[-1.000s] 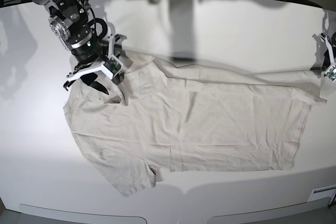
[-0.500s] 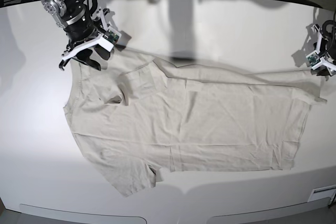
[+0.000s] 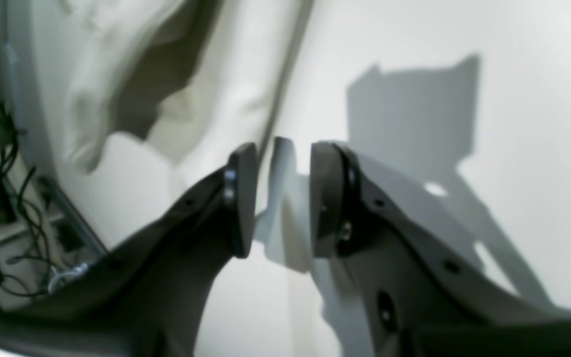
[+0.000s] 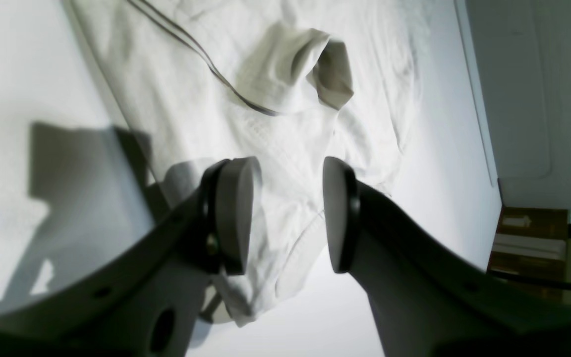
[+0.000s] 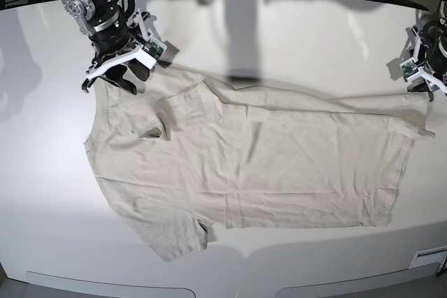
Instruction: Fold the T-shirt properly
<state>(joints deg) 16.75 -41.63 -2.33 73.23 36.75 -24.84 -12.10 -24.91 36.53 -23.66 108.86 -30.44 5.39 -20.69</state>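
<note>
The pale beige T-shirt (image 5: pixel 265 165) lies spread flat on the white table (image 5: pixel 293 40), with the neck end at the left and the hem at the right. A small bunched fold (image 5: pixel 155 132) sits near the neck and also shows in the right wrist view (image 4: pixel 315 64). My right gripper (image 5: pixel 110 85) is open and empty over the shirt's upper left edge (image 4: pixel 285 173). My left gripper (image 5: pixel 422 91) is at the shirt's upper right corner. Its jaws stand a little apart with nothing held (image 3: pixel 283 153), and shirt cloth (image 3: pixel 132 74) lies beyond them.
The table's front edge (image 5: pixel 230 287) runs along the bottom. A small white label (image 5: pixel 429 257) sits at the lower right. Dark arm shadows fall on the back of the table (image 5: pixel 241 26). Cables (image 3: pixel 13 198) hang past the table edge.
My right gripper has lifted off the neck area and moved up and left, leaving the small fold. My left gripper has come in from the right edge toward the shirt's upper right corner.
</note>
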